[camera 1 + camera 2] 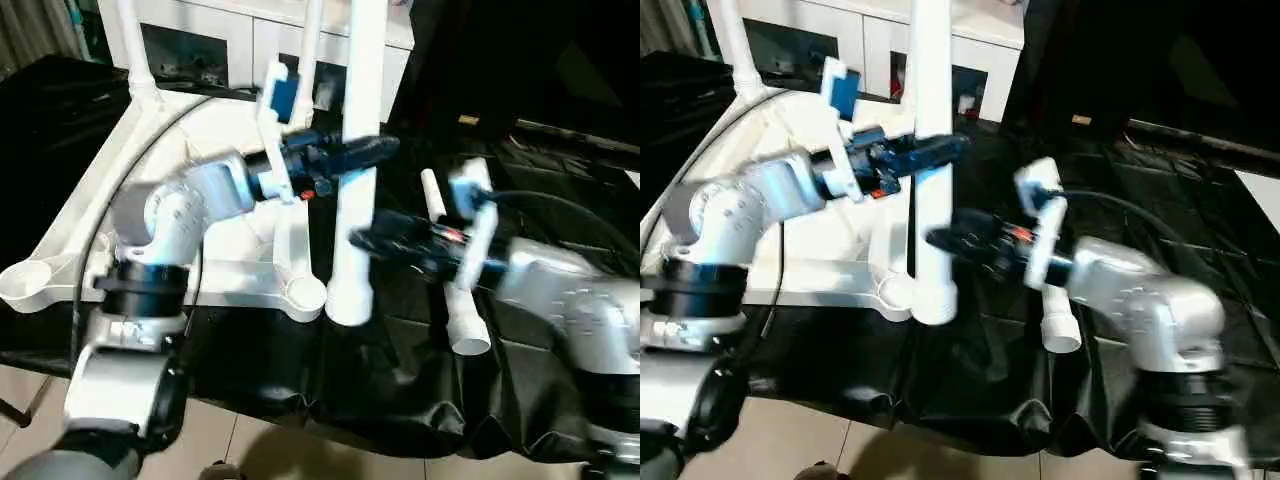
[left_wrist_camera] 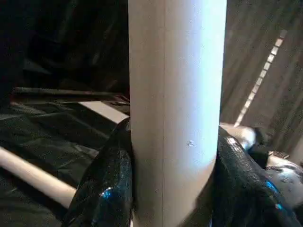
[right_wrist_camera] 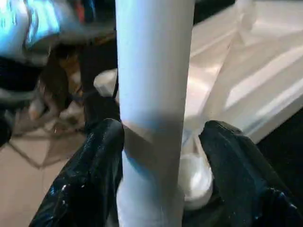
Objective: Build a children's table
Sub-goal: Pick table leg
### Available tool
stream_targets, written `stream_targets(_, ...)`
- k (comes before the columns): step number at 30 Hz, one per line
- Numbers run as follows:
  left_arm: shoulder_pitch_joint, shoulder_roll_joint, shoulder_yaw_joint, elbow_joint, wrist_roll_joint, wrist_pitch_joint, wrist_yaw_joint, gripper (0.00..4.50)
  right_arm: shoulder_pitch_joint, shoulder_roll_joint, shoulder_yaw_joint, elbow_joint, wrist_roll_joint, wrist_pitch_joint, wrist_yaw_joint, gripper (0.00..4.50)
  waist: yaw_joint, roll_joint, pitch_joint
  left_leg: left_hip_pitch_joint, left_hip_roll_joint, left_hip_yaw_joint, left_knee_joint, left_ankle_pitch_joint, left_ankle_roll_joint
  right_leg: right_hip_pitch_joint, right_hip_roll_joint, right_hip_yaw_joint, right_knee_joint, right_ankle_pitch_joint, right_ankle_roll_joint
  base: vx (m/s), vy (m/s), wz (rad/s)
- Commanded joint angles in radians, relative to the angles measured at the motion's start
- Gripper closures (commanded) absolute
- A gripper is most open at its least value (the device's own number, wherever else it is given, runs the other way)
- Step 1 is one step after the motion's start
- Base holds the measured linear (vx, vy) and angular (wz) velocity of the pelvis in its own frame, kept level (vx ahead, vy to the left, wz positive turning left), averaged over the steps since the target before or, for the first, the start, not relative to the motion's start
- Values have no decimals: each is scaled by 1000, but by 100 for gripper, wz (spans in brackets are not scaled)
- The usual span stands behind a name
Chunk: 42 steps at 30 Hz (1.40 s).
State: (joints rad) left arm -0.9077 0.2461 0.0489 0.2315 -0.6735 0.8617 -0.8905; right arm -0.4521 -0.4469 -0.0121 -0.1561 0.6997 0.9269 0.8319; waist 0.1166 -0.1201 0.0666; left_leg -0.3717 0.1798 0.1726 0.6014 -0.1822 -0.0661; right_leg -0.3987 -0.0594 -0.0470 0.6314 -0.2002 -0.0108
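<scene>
The children's table [image 1: 215, 255] lies upside down on the black-sheeted surface [image 1: 400, 390], its ribbed underside up, with two legs already standing in the far corner sockets and the near sockets empty. A third leg [image 1: 360, 150] is held upright just beside the near corner socket [image 1: 305, 295], its lower end close to the socket but not seated in it. The left gripper [image 1: 365, 152] is clamped on this leg higher up; in the left wrist view both black fingers [image 2: 106, 189] press against the tube. The right gripper [image 1: 365, 238] brackets the same leg lower down, and in the right wrist view one finger touches while the other stands slightly off, so its jaws look loosened rather than tight. A fourth leg [image 1: 455, 270] lies loose on the sheet to the right. The step in hand is fitting the third leg; the next move likely calls for shifting its foot over the socket and pressing it straight down. No brand, label or writing can be read.
</scene>
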Motion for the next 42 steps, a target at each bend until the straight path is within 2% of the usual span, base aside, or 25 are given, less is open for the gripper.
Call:
stream_targets(1, -31, -8, -30, -13, -22, -5, -40, 271, 10, -11, 19, -10, -16, -4, 4, 163, 5, 11, -72, 14, 45, -12, -64, -58, -22, 61, -83, 45, -64, -58, -181, 0, 0, 0)
stream_targets(6, -48, -2, -59, 9, -10, -17, -111, 271, 1, -17, 64, -15, -6, 3, 39, 163, 7, 10, -72, 14, 45, -11, -63, -64, -21, 60, -83, 45, -66, -77, -187, 0, 0, 0)
stream_targets(8, -48, -3, -61, 9, -10, -18, -117, 271, 0, -18, 69, -14, -11, 0, 42, 163, 7, 13, -72, 15, 47, -12, -64, -62, -24, 60, -84, 45, -63, -66, -191, 0, 0, 0)
stream_targets(14, -45, 1, -81, 5, -4, -18, -153, 271, -3, -26, 92, 7, -22, -11, 61, 163, 8, 10, -73, 14, 46, -11, -62, -57, -20, 61, -83, 45, -61, -43, -202, 0, 0, 0)
stream_targets(16, -47, 0, -84, 8, -4, -20, -162, 271, -1, -26, 95, 8, -20, -10, 66, 190, 8, 10, -73, 13, 46, -11, -62, -58, -19, 62, -84, 45, -61, -47, -203, 0, 0, 0)
stream_targets(18, -48, -2, -85, 11, -4, -22, -169, 271, 1, -24, 100, 9, -18, -13, 68, 197, 9, 12, -73, 14, 46, -11, -63, -64, -20, 61, -84, 45, -62, -53, -202, 0, 0, 0)
stream_targets(21, -49, -6, -83, 14, -7, -24, -176, 271, 2, -17, 103, 9, -17, -16, 71, 239, 9, 11, -73, 14, 46, -11, -63, -68, -22, 61, -83, 45, -63, -62, -199, 0, 0, 0)
stream_targets(24, -51, -12, -81, 17, -8, -27, -175, 271, 6, -6, 111, 8, -15, -19, 74, 257, 10, 11, -73, 15, 47, -11, -63, -78, -24, 60, -84, 45, -65, -77, -198, 0, 0, 0)
stream_targets(34, -50, -12, -73, 19, -11, -26, -184, 271, 15, 8, 115, 18, -18, -37, 74, 262, 16, 12, -72, 16, 47, -12, -65, -95, -33, 57, -84, 44, -68, -108, -186, 0, 0, 0)
stream_targets(35, -50, -10, -73, 19, -9, -26, -188, 271, 13, 10, 115, 23, -23, -45, 68, 206, 17, 13, -73, 15, 47, -12, -65, -93, -34, 57, -83, 44, -66, -104, -185, 0, 0, 0)
stream_targets(42, -49, 3, -88, 16, -4, -26, -215, 271, 9, 6, 118, 23, -20, -41, 74, 147, 24, 13, -73, 17, 47, -11, -65, -96, -37, 56, -84, 44, -67, -106, -182, 0, 0, 0)
